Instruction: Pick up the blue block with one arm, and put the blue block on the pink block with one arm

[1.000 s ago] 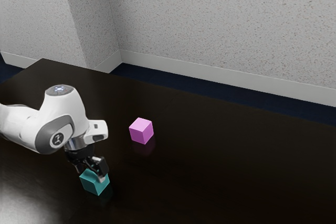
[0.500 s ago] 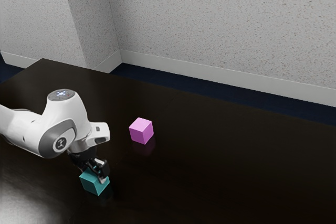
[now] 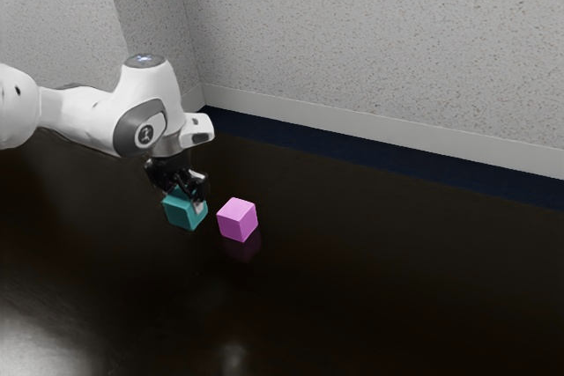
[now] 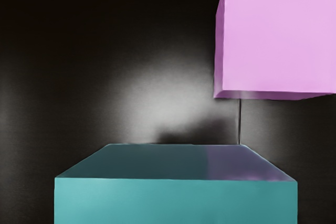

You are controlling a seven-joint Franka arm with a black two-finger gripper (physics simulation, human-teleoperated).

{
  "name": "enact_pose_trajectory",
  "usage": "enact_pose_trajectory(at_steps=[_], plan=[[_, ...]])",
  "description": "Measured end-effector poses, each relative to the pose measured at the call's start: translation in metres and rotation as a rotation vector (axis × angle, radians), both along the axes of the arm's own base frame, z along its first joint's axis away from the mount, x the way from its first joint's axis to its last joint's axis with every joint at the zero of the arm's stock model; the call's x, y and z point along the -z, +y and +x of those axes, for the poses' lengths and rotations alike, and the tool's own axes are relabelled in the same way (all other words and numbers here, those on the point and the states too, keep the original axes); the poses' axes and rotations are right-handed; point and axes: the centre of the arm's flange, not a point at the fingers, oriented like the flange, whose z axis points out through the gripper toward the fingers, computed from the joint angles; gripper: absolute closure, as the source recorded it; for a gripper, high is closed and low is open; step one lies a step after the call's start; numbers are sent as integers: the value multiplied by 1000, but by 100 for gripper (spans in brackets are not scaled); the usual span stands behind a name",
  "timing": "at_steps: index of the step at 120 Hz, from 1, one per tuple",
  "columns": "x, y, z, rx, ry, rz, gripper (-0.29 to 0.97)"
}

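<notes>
Gripper (image 3: 187, 189) clamped on blue blk (image 3: 182, 212), just beside pink blk (image 3: 237, 218), on the exterior view's left.

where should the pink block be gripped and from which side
Grip the pink block on two opposite side faces, coming down from above. It is a cube resting flat on the table with its top uncovered, so flat parallel faces should give a square hold. The hand is shut on the blue block, close by on the exterior view's left, so that would need releasing first.
</notes>
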Motion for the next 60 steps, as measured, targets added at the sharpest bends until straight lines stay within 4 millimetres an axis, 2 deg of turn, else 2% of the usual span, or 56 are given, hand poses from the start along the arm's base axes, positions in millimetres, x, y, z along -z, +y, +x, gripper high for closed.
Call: enact_pose_trajectory(at_steps=[23,39,60], plan=[[-3,-24,42,9,28,-24,38],[2,-28,79,9,18,-28,38],[15,-34,96,15,33,-40,38]])
